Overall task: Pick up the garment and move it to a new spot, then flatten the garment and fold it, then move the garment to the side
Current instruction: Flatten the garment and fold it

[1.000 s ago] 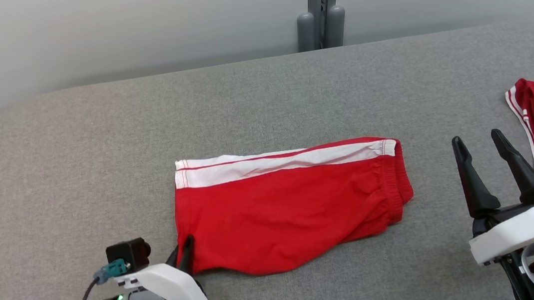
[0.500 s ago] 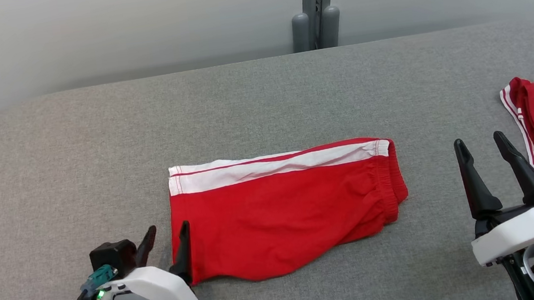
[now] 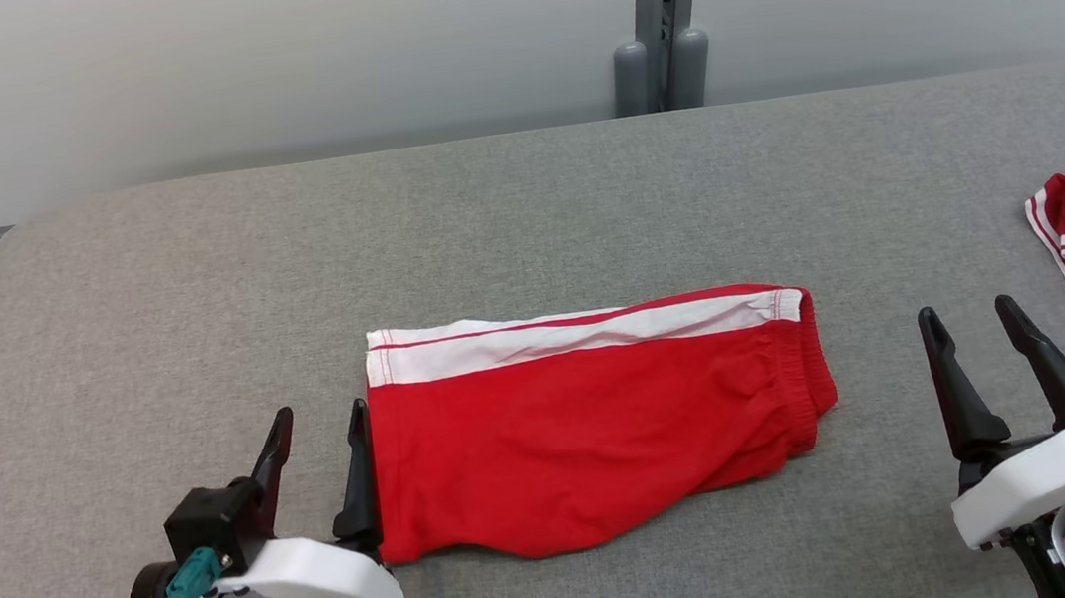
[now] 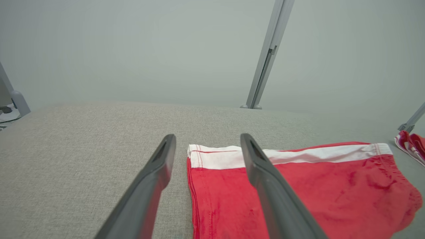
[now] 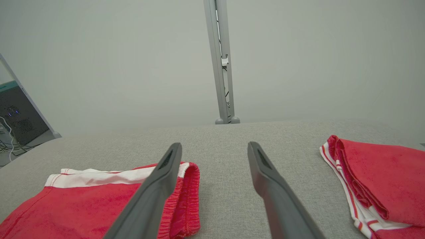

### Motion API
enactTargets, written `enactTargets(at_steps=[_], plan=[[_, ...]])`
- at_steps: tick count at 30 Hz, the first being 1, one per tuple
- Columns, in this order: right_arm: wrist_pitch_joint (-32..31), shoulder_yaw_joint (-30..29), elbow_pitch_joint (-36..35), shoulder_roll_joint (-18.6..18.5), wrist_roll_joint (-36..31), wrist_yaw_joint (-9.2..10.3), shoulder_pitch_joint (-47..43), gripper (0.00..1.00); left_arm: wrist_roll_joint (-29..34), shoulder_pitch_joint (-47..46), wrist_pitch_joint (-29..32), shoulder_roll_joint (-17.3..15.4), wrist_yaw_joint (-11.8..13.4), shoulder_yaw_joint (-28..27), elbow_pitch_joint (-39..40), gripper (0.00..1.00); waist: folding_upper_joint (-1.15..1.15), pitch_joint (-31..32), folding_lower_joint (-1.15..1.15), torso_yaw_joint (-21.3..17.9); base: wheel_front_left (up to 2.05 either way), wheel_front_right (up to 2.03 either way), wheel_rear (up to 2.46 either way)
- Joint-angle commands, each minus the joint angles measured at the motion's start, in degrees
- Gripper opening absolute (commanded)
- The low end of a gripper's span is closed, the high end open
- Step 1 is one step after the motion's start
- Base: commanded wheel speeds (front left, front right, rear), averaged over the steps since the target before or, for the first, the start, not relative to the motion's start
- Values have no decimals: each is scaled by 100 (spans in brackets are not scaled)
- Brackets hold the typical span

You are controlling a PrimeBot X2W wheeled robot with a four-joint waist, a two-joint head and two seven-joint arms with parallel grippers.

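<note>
The folded red shorts with a white stripe lay on our grey fabric table, left gripper gaping empty just beside their left hem, right gripper likewise well to their right. We feared that pinching only one layer at that hem would undo the fold.

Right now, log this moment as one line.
garment: red shorts with white stripe, flat on grey fabric table | left gripper: open at the leg hem | right gripper: open, clear of garment
</note>
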State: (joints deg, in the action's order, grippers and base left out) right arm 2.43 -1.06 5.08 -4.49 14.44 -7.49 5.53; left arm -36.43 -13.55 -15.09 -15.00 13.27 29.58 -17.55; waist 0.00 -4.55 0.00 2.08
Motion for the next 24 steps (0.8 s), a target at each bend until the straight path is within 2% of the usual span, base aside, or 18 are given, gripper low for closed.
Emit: enactTargets(at_steps=[1, 8, 19, 24], plan=[[-53, -12, 59, -28, 42, -1, -59, 100, 121, 157, -6, 37, 31, -119, 110, 100, 0, 25, 0, 48, 0, 0, 0], [-405, 132, 454, -72, 113, -1, 59, 100, 459, 464, -7, 269, -122, -443, 297, 100, 0, 11, 0, 232, 0, 0, 0], [-1153, 835, 1536, -492, 323, -1, 809, 100, 804, 437, -7, 648, -374, -745, 181, 100, 0, -108, 0, 525, 0, 0, 0], [-1597, 863, 2076, -625, 467, -1, 1145, 100, 953, 406, -7, 787, -512, -897, 109, 100, 0, -162, 0, 656, 0, 0, 0]])
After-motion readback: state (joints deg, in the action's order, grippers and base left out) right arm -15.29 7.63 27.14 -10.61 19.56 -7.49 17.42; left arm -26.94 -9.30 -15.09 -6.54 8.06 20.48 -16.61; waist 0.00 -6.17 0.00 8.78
